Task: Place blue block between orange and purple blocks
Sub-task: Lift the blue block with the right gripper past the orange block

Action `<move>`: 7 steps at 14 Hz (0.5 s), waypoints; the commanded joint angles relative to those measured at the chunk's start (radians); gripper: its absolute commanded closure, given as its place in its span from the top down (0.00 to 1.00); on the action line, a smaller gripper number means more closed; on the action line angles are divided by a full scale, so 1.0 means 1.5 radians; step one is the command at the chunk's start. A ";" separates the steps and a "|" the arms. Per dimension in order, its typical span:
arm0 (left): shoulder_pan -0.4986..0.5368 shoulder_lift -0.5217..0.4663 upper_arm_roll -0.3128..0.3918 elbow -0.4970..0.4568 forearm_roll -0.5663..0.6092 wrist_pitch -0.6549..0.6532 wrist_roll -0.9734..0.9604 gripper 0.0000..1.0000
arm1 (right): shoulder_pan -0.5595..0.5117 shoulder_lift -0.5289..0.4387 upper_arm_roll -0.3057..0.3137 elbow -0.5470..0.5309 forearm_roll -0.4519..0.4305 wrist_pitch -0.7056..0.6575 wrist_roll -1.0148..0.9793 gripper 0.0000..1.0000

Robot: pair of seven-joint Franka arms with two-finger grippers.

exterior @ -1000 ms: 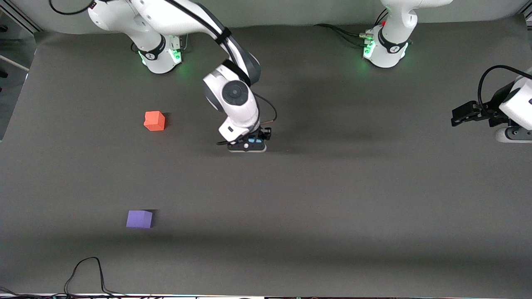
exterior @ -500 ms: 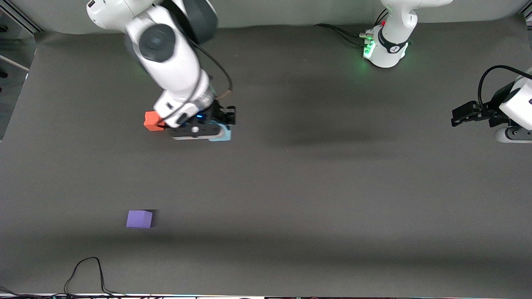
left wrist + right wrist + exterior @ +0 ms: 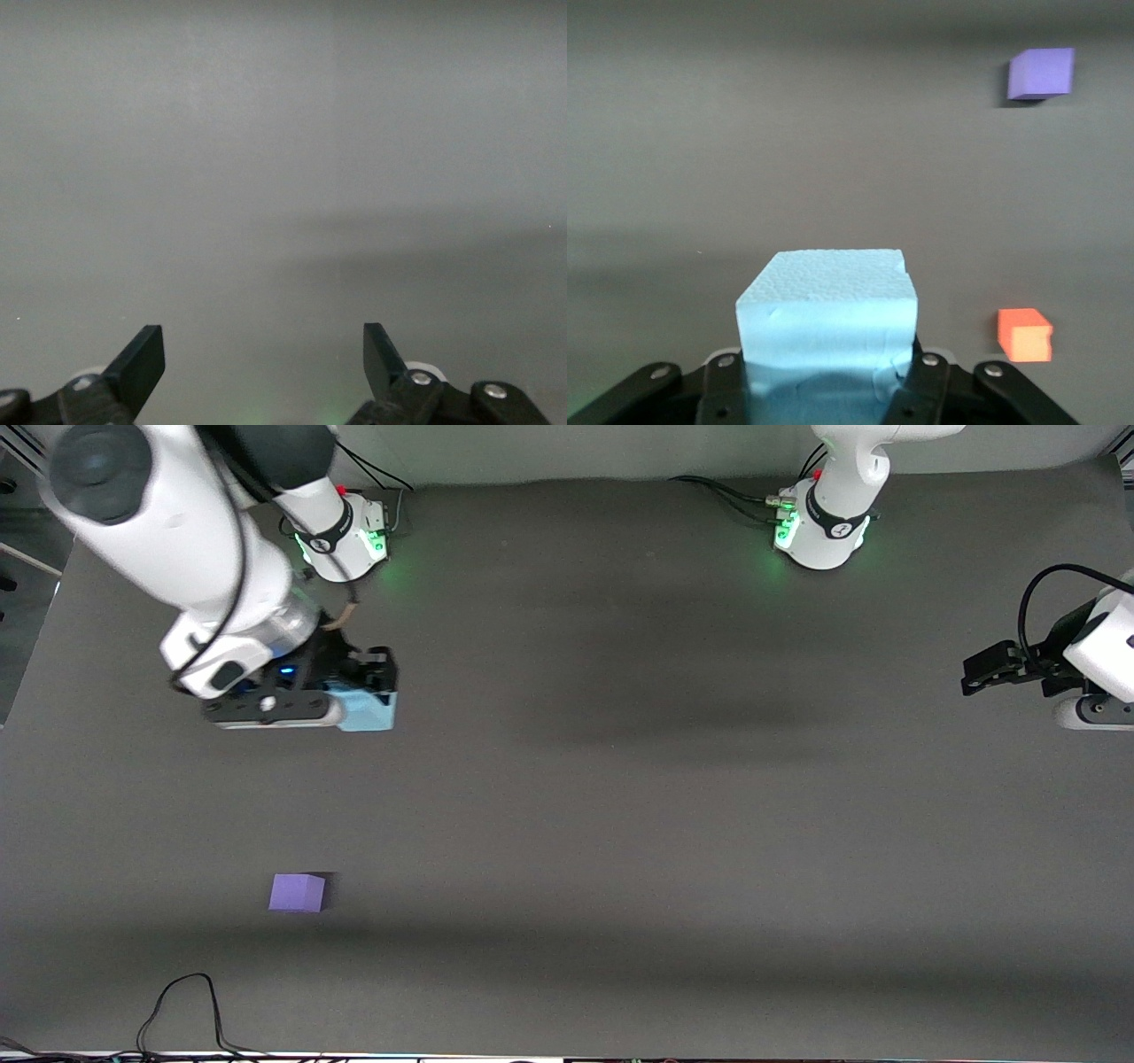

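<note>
- The right gripper (image 3: 354, 710) hangs in the air over the right arm's end of the worktop (image 3: 673, 797), its jaws clamped on the blue block (image 3: 368, 710).
- In the right wrist view the blue block (image 3: 827, 314) sits squarely in the jaws, its rough foam top and one flat side facing the camera.
- The orange block (image 3: 1024, 335) shows only in the right wrist view, resting on the worktop below the raised gripper; in the front view the right arm hides it.
- The purple block (image 3: 298, 892) lies on the worktop at the right arm's end, much nearer to the front camera than the spot the gripper is over, and well apart from the orange block. The right wrist view shows the purple block (image 3: 1041, 73) too, with bare worktop between the two.
- The left gripper (image 3: 263, 354) waits at the left arm's end of the worktop, its jaws spread wide with nothing in them; its wrist camera sees only plain grey surface.
- A black cable (image 3: 182, 1005) loops on the worktop close to the edge nearest the front camera.
</note>
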 commanded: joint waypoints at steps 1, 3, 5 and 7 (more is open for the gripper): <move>-0.002 -0.002 -0.001 -0.001 0.011 0.008 0.005 1.00 | -0.141 -0.057 0.082 -0.058 -0.003 -0.010 -0.063 0.48; -0.004 0.000 -0.001 -0.001 0.012 0.008 0.002 1.00 | -0.261 -0.102 0.150 -0.119 -0.005 0.009 -0.119 0.48; -0.005 -0.001 -0.002 -0.002 0.012 0.009 0.001 1.00 | -0.388 -0.156 0.229 -0.212 -0.005 0.059 -0.187 0.48; -0.004 0.000 -0.002 -0.003 0.014 0.009 0.000 1.00 | -0.405 -0.171 0.221 -0.255 -0.004 0.082 -0.231 0.48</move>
